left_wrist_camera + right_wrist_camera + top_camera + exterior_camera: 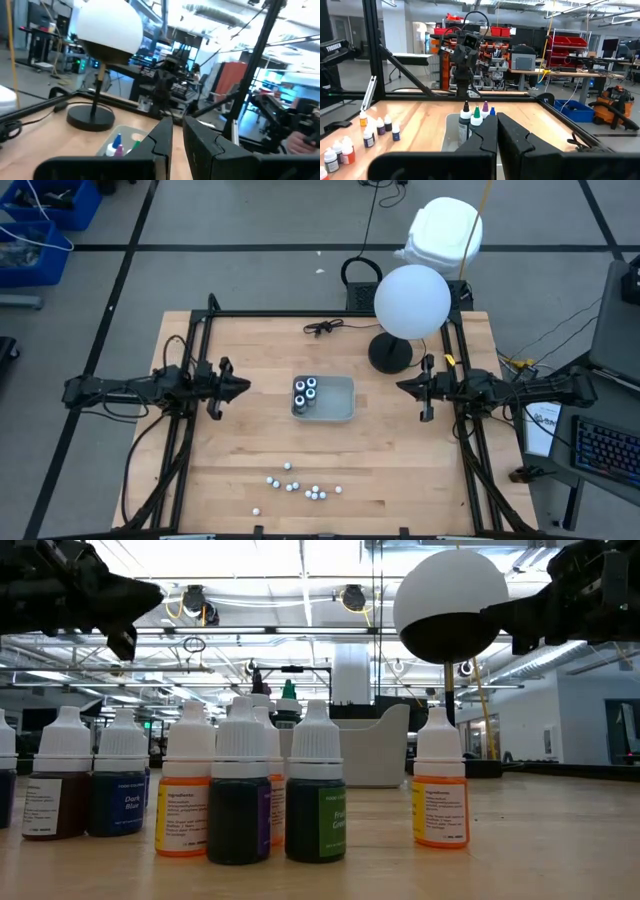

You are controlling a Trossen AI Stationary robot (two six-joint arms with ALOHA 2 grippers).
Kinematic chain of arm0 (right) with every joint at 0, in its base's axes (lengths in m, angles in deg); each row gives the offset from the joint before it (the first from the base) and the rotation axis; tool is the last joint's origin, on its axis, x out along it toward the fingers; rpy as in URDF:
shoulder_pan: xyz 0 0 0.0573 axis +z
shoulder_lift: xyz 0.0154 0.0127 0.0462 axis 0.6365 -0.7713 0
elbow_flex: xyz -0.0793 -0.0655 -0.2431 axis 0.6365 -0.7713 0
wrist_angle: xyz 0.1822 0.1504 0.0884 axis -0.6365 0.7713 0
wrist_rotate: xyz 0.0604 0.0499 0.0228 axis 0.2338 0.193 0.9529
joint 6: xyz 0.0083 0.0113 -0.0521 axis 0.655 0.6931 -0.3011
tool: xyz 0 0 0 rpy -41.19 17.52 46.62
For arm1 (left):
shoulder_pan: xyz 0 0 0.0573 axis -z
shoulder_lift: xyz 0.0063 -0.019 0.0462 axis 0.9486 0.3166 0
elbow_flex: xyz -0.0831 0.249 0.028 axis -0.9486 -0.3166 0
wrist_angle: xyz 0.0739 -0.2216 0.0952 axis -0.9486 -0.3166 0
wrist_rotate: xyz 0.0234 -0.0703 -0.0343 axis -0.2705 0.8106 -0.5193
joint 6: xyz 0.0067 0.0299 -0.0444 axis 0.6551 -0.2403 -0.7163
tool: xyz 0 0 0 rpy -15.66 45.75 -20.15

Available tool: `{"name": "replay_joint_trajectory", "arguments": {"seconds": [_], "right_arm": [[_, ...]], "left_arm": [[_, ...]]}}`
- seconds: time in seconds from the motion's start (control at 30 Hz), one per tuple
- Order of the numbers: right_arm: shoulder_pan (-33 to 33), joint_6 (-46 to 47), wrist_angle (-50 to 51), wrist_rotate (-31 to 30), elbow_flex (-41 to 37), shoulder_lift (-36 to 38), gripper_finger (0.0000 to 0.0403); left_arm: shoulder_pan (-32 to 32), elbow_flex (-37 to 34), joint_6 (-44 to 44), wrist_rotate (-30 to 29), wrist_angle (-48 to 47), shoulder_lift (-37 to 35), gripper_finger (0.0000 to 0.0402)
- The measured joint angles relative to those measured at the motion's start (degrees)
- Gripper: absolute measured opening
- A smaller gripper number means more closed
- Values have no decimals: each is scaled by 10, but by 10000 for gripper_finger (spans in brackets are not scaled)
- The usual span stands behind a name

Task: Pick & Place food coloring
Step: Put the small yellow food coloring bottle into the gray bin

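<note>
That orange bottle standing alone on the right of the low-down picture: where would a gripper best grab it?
Probably by the white cap, coming straight down. The orange bottle stands upright on the table, apart from the clustered bottles, so fingers can close either side of the cap without knocking neighbours.

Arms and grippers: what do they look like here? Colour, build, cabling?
Both arms are dark, near black, slim and jointed, with black cables looping along the links. The left gripper and right gripper each end in two flat, blocky, matte black fingers. The only marking visible is white TROSSEN lettering on the far arm's link in the right wrist view.
</note>
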Motion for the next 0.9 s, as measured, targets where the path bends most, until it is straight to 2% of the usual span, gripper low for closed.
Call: {"name": "replay_joint_trajectory", "arguments": {"seconds": [0.2,0.37,0.5,0.63,0.9], "right_arm": [[0,1,6,-1,0,-1,0],[0,19,7,0,0,-1,0],[0,28,7,0,0,-1,0],[0,41,7,0,0,-1,0],[0,47,7,0,0,-2,0]], "left_arm": [[1,0,-9,51,-7,0,49],[1,0,40,76,-59,0,49],[1,0,89,70,-111,0,49],[1,0,91,47,-142,0,49],[1,0,23,46,-129,0,49]]}}
